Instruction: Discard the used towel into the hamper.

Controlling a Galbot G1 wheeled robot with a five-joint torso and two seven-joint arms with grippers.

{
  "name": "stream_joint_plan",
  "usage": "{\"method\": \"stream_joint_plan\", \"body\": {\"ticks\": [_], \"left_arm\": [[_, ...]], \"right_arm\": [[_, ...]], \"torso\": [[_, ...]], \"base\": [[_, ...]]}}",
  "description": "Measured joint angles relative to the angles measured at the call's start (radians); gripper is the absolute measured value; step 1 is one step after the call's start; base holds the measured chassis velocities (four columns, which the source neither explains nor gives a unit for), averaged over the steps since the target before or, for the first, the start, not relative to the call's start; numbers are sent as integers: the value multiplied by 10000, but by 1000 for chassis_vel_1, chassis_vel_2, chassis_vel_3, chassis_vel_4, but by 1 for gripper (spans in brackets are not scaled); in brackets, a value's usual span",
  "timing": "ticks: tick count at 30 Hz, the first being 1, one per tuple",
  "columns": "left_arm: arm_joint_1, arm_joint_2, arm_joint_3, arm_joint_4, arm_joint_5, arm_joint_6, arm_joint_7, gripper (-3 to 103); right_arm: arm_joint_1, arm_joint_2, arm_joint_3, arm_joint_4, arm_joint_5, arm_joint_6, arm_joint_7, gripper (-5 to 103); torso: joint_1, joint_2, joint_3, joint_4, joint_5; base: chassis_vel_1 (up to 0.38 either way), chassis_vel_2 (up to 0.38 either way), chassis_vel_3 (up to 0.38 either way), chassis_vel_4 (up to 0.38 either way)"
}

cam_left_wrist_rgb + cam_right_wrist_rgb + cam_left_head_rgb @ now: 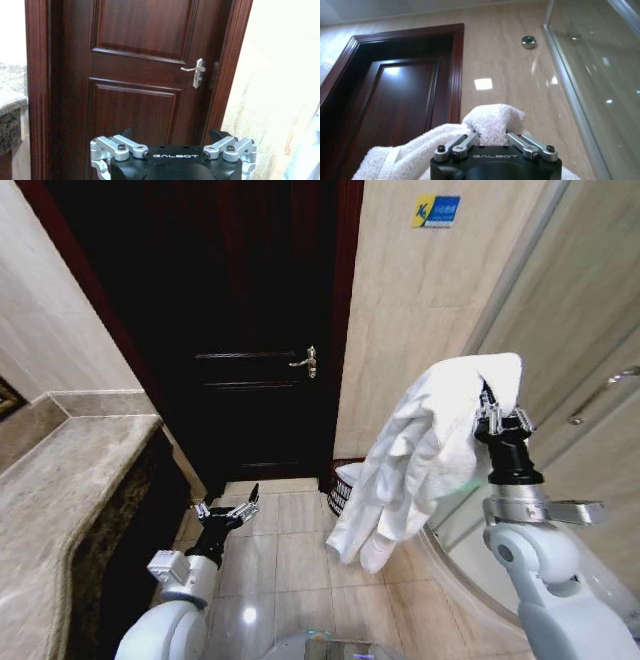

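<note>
A tiled bathroom: a dark wooden door (250,350) with a metal lever handle (306,361) stands shut ahead, a marble worktop (70,480) runs along the robot's left, and a curved glass shower screen (560,330) closes off the right. On the pale floor tiles (290,560), at the foot of the wall just right of the door frame, sits the hamper (343,485), a small dark openwork basket, its right side hidden behind the hanging cloth. The right gripper (497,415) is raised high beside the shower glass, its fingers pinched shut on a fold of the white towel (420,460), which drapes down to the robot's left in thick folds and hangs in front of the hamper, well above the floor. The right wrist view shows that pinch closely: a bunch of terry cloth pokes up between the closed fingers (465,144), with the door frame, wall and glass behind. The left gripper (228,510) is held low over the floor near the worktop's end, pointing at the door, its fingers spread wide and holding nothing. The left wrist view looks straight at the door panels and lever handle, with both fingers far apart at the frame's lower edge and a pale sliver of towel at the far side.
</note>
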Motion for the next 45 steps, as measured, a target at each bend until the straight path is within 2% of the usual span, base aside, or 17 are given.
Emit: {"method": "stream_joint_plan", "body": {"ticks": [20, 33, 38, 39, 45], "left_arm": [[2, 0, 0, 0, 0, 0, 0, 100], [1, 5, -3, 0, 0, 0, 0, 100], [2, 4, -3, 0, 0, 0, -1, 100], [2, 1, -1, 0, 0, 0, 0, 100], [2, -3, 2, 0, 0, 0, 1, 100]], "right_arm": [[-267, 182, 189, 189, -222, 92, 123, 13], [-395, 166, 330, 164, -183, 399, -29, 13], [-474, 168, 469, 91, -174, 532, -102, 13], [-474, 159, 483, 63, -172, 538, -105, 13], [-330, 58, 486, -157, -302, 482, -36, 13]], "torso": [[-8, 2, -3, -3, 2], [-6, 2, -2, 0, -7], [-7, 3, -3, 0, -4], [-7, 3, -2, -1, 7], [-7, 3, -2, -4, 5]], "base": [[7, 4, -9, -8], [158, 150, -157, -156], [82, 46, -50, -58], [0, 0, 0, 0], [-71, -54, 24, 31]]}}
